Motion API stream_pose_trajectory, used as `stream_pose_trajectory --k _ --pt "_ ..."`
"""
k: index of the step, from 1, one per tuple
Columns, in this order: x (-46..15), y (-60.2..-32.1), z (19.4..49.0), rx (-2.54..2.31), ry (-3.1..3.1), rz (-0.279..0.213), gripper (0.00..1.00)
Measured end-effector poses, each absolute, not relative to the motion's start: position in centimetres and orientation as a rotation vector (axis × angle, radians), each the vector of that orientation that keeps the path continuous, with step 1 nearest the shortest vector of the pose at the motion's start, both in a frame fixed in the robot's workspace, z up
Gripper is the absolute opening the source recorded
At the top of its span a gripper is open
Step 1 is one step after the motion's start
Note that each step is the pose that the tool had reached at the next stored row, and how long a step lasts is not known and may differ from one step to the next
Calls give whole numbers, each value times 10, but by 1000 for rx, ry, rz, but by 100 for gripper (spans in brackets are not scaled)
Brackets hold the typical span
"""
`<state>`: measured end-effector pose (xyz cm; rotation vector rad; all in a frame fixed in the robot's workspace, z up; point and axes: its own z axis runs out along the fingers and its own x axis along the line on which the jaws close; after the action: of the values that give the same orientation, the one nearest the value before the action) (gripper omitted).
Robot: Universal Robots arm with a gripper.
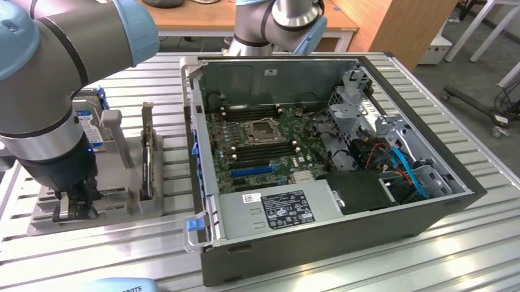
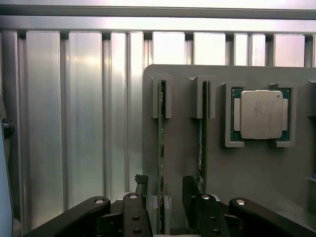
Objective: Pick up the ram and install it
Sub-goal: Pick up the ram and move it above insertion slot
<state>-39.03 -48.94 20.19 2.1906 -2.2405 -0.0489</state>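
Gripper [image 2: 165, 186] hangs released over the gray holder [image 2: 182, 163] — one finger on each side of the ram [image 2: 161, 123], apart from it. The ram stands on edge in its slot (a second stick [image 2: 203, 128] just beside), near the processor chip [image 2: 260, 114].

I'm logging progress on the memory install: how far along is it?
Done: the gripper is at the grey holder, its jaws open on either side of the ram. In hand: nothing is gripped yet, and the ram stands in its holder slot. Left: lifting it and seating it on the motherboard.
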Motion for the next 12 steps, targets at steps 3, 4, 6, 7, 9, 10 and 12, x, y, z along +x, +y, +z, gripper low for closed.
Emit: stream_pose_trajectory --k 3,4,6,7,9,10,12 --pt "-390 -489 202 2191 -2241 -49 33" --pt "-390 -489 202 2191 -2241 -49 33" --pt "-390 -489 202 2191 -2241 -49 33" --pt "-390 -489 202 2191 -2241 -49 33" --pt "-390 -490 202 2191 -2241 -49 33" --pt "-390 -491 202 2191 -2241 -49 33" --pt "-390 -493 202 2191 -2241 -49 33"
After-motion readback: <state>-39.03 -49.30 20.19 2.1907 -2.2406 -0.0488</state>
